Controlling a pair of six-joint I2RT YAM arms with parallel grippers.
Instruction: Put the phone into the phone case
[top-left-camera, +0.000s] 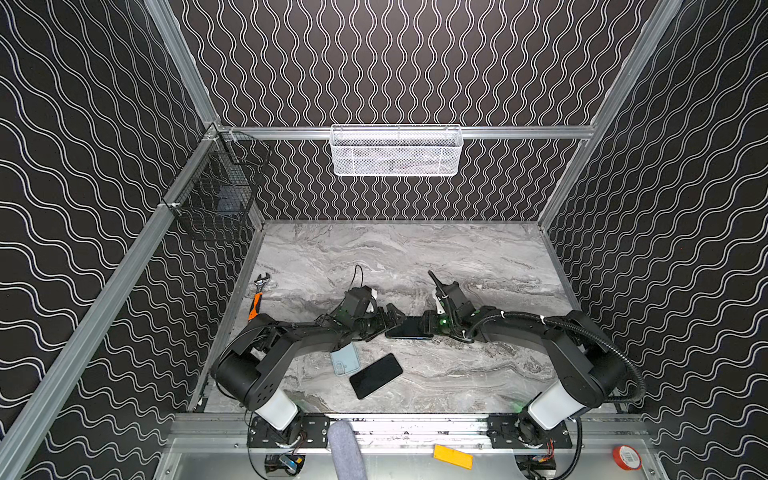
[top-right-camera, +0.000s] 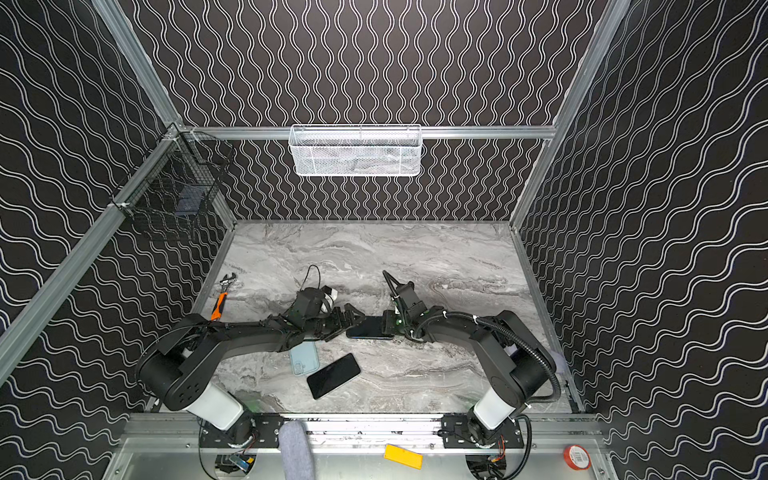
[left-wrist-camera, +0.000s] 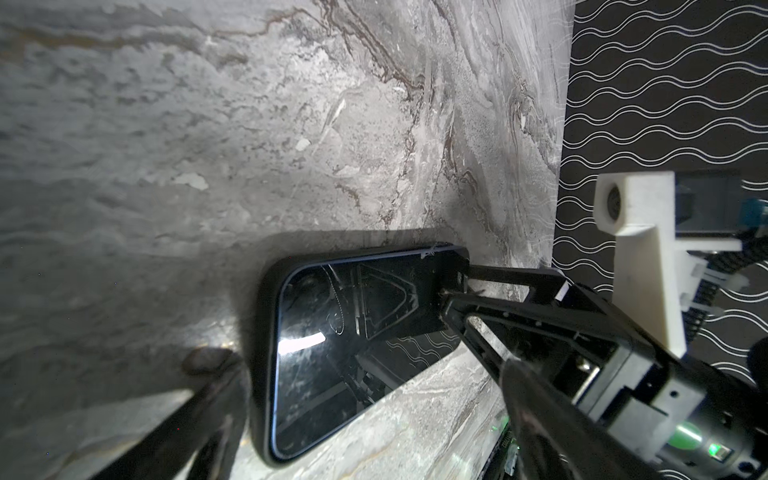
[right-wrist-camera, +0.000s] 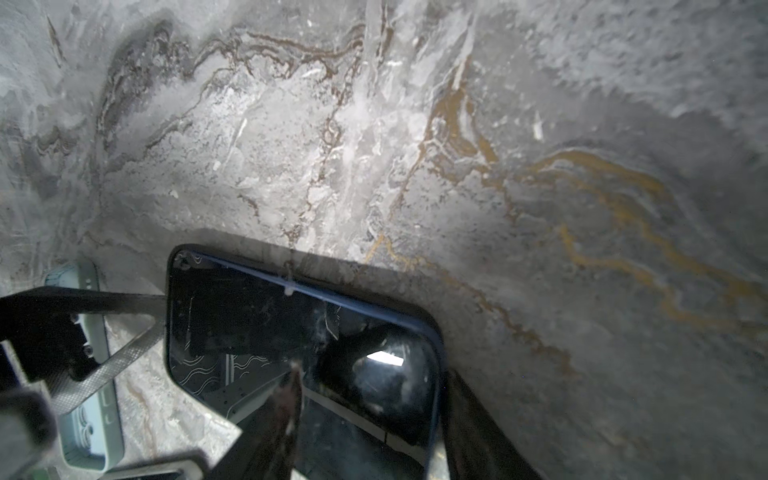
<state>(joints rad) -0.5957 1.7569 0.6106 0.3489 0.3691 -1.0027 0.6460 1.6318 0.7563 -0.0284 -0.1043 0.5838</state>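
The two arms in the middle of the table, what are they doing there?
Both grippers meet at a dark-rimmed phone lying flat, screen up. The left gripper is wide open at one short end. The right gripper has its fingers about the other end, though a firm grip cannot be confirmed. Nearer the front lie a bare phone and a light blue case, neither held.

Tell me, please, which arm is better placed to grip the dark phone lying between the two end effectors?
Right, probably: the right end effector sits astride one end of the phone, whereas the left end effector stands wide open at the opposite end.
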